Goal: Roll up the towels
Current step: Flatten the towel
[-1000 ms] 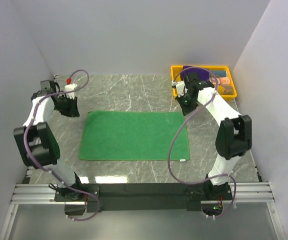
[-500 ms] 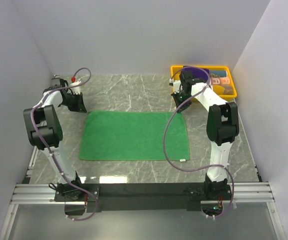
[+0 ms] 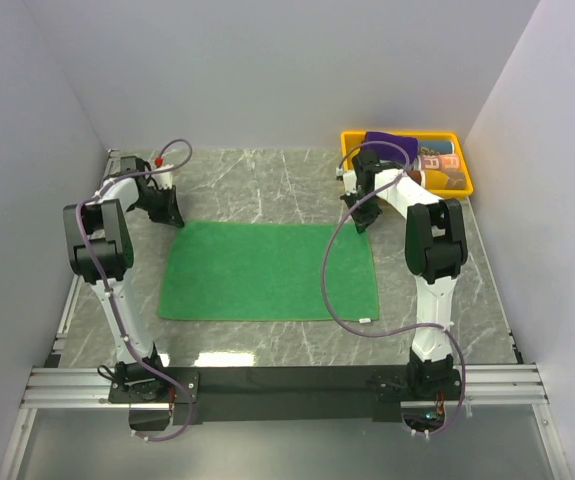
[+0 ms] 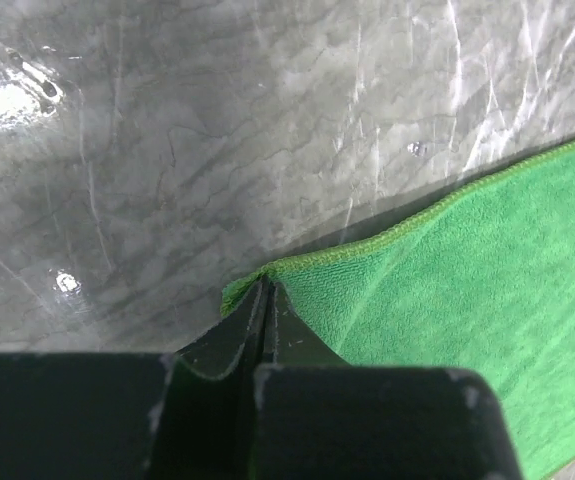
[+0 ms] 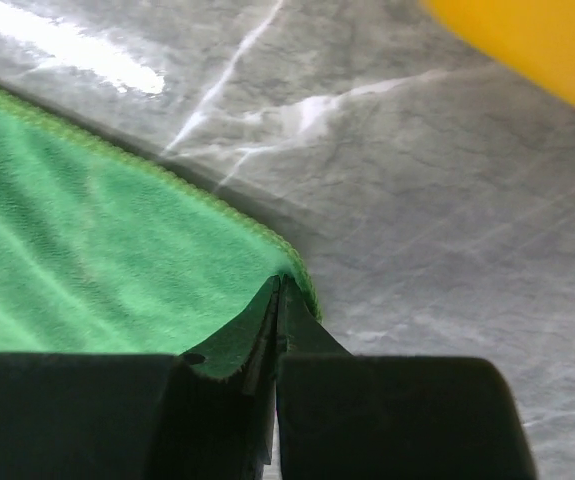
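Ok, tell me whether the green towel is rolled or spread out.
Spread out: the green towel lies as one flat rectangle; left gripper and right gripper pinch its far corners.

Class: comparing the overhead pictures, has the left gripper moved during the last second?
Yes. The left gripper has shifted rightward in that view, reaching the green towel at its far left corner.

I see a grey marbled bench [image 3: 267,175]. A green towel [image 3: 267,272] lies flat mid-bench. A yellow tray [image 3: 454,134] sits far right.
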Robot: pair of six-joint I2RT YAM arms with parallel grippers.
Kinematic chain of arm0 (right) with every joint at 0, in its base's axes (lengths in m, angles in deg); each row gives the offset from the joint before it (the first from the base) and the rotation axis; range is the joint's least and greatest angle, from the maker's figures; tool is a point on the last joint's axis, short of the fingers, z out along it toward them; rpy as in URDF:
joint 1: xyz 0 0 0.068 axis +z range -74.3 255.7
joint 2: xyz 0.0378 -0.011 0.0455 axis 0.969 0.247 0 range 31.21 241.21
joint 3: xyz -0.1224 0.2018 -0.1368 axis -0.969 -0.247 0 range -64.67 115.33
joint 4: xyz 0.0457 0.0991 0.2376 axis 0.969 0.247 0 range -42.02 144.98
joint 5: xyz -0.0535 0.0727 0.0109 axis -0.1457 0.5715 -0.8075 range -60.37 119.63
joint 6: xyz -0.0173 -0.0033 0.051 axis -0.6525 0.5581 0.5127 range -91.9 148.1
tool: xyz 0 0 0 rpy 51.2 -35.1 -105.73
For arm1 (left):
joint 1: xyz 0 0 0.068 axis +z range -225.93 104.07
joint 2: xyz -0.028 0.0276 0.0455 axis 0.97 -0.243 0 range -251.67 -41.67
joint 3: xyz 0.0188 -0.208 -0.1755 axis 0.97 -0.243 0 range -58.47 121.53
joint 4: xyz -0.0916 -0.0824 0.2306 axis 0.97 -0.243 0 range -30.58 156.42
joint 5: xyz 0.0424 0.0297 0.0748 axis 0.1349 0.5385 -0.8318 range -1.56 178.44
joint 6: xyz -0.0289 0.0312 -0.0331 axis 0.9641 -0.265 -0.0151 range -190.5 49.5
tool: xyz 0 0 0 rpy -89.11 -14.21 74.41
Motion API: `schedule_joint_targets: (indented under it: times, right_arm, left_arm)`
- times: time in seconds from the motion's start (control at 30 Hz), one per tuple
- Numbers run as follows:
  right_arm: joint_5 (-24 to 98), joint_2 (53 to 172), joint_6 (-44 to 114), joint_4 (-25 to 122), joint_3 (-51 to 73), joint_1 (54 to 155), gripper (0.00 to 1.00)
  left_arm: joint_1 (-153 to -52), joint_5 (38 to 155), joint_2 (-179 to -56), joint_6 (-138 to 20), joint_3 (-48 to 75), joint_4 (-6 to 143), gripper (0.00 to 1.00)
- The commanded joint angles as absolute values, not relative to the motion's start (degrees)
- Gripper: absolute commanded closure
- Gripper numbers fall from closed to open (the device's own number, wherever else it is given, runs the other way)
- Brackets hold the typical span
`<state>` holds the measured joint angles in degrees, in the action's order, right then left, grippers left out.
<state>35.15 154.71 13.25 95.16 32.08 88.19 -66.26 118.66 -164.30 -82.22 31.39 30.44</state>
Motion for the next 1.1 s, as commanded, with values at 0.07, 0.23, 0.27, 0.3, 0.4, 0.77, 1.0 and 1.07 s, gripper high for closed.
schedule_joint_targets:
  times: [0.07, 0.23, 0.27, 0.3, 0.4, 0.77, 1.0, 1.07]
  right_arm:
    - [30.34, 157.32, 11.49, 93.16, 35.44, 87.3, 1.0]
    - [29.72, 159.09, 10.7, 93.51, 39.04, 86.6, 1.0]
    - [30.07, 159.26, 10.61, 93.86, 39.57, 86.69, 1.0]
    - [30.77, 159.27, 10.79, 93.86, 40.35, 86.69, 1.0]
    - [33.22, 158.65, 10.88, 94.56, 41.59, 86.77, 1.0]
    - [35.26, 151.78, 11.05, 94.38, 41.23, 85.55, 0.75]
    - [36.22, 155.83, 10.61, 96.58, 45.64, 84.14, 0.67]
    - [36.48, 156.36, 10.35, 96.76, 45.46, 84.14, 0.63]
  left_arm:
    - [-66.27, 111.39, -164.37, -82.01, 32.14, 31.88, 0.99]
    - [-65.56, 105.93, -162.7, -83.06, 30.83, 32.59, 0.99]
    - [-65.39, 106.02, -162.52, -83.41, 30.91, 32.24, 0.99]
    - [-65.47, 106.02, -162.52, -83.76, 30.91, 32.06, 0.99]
    - [-65.39, 106.45, -162.44, -83.77, 31.52, 31.97, 0.99]
    - [-65.39, 113.49, -160.06, -87.11, 38.64, 28.9, 0.72]
    - [-65.47, 111.82, -163.75, -88.07, 43.04, 26.0, 0.66]
    - [-65.47, 111.55, -163.93, -88.51, 43.13, 25.82, 0.64]
